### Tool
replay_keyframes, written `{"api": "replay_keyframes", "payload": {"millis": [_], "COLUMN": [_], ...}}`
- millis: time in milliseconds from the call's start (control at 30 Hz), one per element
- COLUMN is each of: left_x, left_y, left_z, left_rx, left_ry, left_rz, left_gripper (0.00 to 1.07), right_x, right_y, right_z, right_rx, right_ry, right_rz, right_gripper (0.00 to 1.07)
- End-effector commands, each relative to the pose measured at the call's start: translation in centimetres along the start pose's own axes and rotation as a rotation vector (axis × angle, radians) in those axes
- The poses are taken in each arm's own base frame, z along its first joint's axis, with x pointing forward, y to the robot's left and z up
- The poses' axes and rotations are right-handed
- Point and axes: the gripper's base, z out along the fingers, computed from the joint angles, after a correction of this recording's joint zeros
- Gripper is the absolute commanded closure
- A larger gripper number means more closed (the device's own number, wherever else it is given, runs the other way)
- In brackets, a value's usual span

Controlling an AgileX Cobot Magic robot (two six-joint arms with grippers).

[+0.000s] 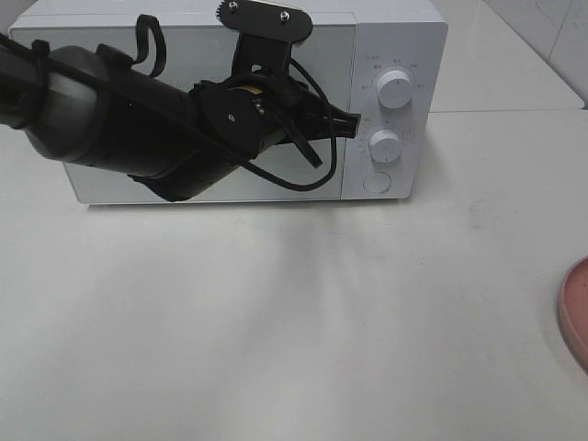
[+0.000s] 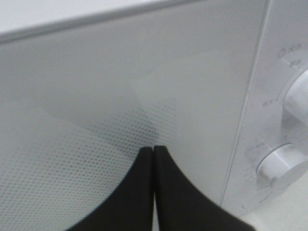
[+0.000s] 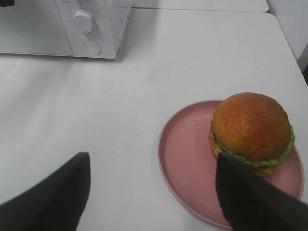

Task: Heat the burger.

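Note:
The burger (image 3: pixel 251 130) has a glossy brown bun and a green lettuce frill. It sits on a round pink plate (image 3: pixel 190 166) in the right wrist view. My right gripper (image 3: pixel 154 185) is open and empty, hovering near the plate, apart from the burger. In the exterior high view only the plate's edge (image 1: pixel 575 310) shows at the far right; the burger is out of view there. My left gripper (image 2: pixel 153 153) is shut and empty, its tips at the closed door of the white microwave (image 1: pixel 211 101) near the door's right edge (image 1: pixel 347 122).
The microwave stands at the back of the white table (image 1: pixel 294 312). Its control panel has two round knobs (image 1: pixel 395 89) (image 1: pixel 385 146) and a round button (image 1: pixel 378 182). The left arm crosses in front of the door.

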Motion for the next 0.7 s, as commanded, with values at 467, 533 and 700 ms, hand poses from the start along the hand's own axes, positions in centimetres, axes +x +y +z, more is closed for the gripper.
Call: {"api": "replay_keyframes", "payload": {"millis": [467,533,700], "left_x": [0.3,0.3,0.8], "left_y": [-2.4,-2.6,-3.5], "left_z": [-5.1,-5.4,-6.5], "left_rx": [0.326,0.356,0.493], "left_ry": [0.247,0.267,0.369], "left_rz": [-0.005,-0.003,0.024], "left_gripper": [1.07,1.07,1.07], "right_x": [0.3,0.3,0.3], "right_y": [0.0,0.0,0.0], "right_z": [-0.3,-0.3,-0.3], "right_rx": [0.003,0.003,0.003], "right_ry": [-0.024,-0.024,-0.024], "right_rz": [-0.005,-0.005,-0.005], "right_gripper": [0.37,0.37,0.37]}}
